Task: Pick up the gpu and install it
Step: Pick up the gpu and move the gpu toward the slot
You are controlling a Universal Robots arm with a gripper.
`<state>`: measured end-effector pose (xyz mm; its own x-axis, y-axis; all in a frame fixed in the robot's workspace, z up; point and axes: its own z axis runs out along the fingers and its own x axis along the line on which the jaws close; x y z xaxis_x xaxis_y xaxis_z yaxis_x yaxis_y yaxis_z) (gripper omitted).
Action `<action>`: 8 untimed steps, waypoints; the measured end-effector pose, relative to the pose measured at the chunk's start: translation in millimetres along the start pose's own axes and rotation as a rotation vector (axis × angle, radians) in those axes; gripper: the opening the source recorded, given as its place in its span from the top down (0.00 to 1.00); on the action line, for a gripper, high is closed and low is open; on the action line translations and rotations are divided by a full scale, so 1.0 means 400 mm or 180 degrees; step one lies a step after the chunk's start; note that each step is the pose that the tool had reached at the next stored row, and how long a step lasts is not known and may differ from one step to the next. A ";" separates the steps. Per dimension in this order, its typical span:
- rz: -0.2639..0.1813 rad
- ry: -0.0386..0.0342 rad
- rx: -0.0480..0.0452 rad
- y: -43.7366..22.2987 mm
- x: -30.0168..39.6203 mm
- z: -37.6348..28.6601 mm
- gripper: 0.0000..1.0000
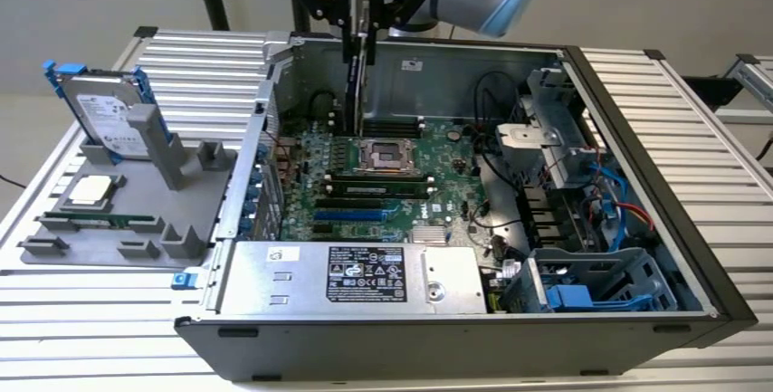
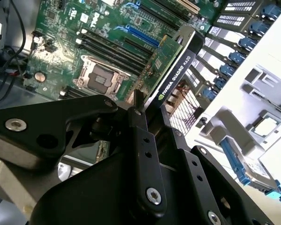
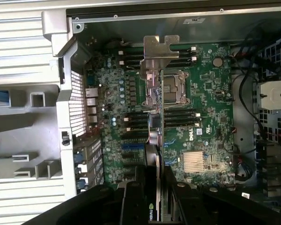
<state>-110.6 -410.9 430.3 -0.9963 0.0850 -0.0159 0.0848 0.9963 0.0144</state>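
Fingers (image 2: 139,133) clamped on the gpu (image 2: 178,70), card held on edge over the motherboard (image 1: 459,193) inside the open case (image 1: 459,351), silver bracket at the far end from the grip. My read: transport step, card not seated yet. Seating needs its edge lined up over a slot, bracket at the case's rear wall. Case also holds the power supply (image 1: 350,279). The tray (image 1: 72,252) just outside the case holds the hard drive (image 1: 103,116), CPU (image 1: 90,191) and memory stick (image 1: 97,221).

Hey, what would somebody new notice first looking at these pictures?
The open case with its green motherboard laid bare sits mid-table. Above the board the gripper holds the gpu on edge, fingers shut on it. At the exterior view's left, a hard drive with blue rails stands in a grey rack.
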 end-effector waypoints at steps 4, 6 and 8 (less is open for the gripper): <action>0.0000 0.0000 0.0000 0.001 -0.009 0.000 1.00; 0.0000 0.0000 0.0000 0.001 -0.014 0.000 1.00; 0.0000 0.0000 0.0000 0.002 -0.019 0.000 1.00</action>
<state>-103.0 -410.9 430.3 -0.9963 0.0850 -0.0159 0.0848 0.9963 0.0144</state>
